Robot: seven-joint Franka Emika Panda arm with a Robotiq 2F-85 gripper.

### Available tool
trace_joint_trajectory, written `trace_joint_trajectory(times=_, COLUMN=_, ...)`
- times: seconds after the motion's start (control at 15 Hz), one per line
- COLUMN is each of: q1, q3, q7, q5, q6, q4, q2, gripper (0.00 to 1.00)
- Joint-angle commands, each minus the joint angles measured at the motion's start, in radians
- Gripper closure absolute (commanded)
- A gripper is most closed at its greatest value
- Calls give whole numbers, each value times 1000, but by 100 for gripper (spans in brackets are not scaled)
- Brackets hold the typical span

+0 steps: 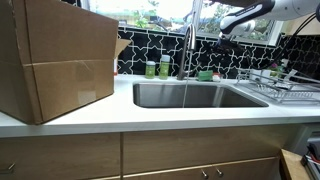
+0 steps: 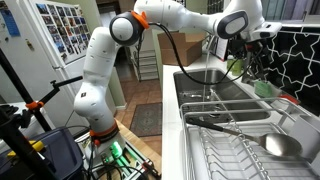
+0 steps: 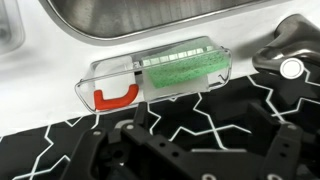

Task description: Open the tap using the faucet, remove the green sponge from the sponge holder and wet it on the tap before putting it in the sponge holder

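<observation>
Black tile wall (image 1: 135,50), white crackle lines, behind fingers (image 1: 224,38). Window (image 1: 150,12) above tile, higher than fingers, daylight in. White countertop (image 1: 150,118) below fingers; wood cabinet fronts (image 1: 60,155) lower still. Cardboard box (image 1: 55,60) on countertop, well apart from fingers. In an exterior view: brown floor (image 2: 128,97), grey rug (image 2: 150,120), white panel with photos (image 2: 62,30), all far from fingers.

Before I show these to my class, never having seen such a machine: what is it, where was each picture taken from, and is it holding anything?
It is a white robot arm beside a kitchen sink. Two pictures come from cameras standing in the room; the third looks out from the arm's wrist. Its gripper hangs open near the tap, holding nothing. By the sink stand a cardboard box and a dish rack. The wrist view shows a green sponge in its clear holder.
</observation>
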Motion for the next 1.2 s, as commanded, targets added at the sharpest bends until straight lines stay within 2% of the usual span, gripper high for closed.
trace_joint_trajectory(times=0.0, q1=-39, q3=11, q7=42, q5=21, q6=-71, q4=123, q2=105, gripper=0)
trace_joint_trajectory(times=0.33, q1=-67, q3=21, q7=176, q5=69, q6=-151, q4=211, q2=184, gripper=0)
trace_joint_trajectory(times=0.8, q1=-94, q3=42, q7=339, q5=142, q6=-142, q4=327, q2=278, gripper=0)
trace_joint_trajectory(times=0.93, q1=-97, q3=45, q7=370, q5=146, q6=-152, q4=354, q2=298, gripper=15)
trace_joint_trajectory(times=1.0, q1=-97, q3=43, q7=387, q5=138, q6=-159, q4=367, q2=309, gripper=27)
trace_joint_trajectory(times=1.13, q1=-99, q3=40, q7=419, q5=127, q6=-173, q4=389, q2=327, gripper=43)
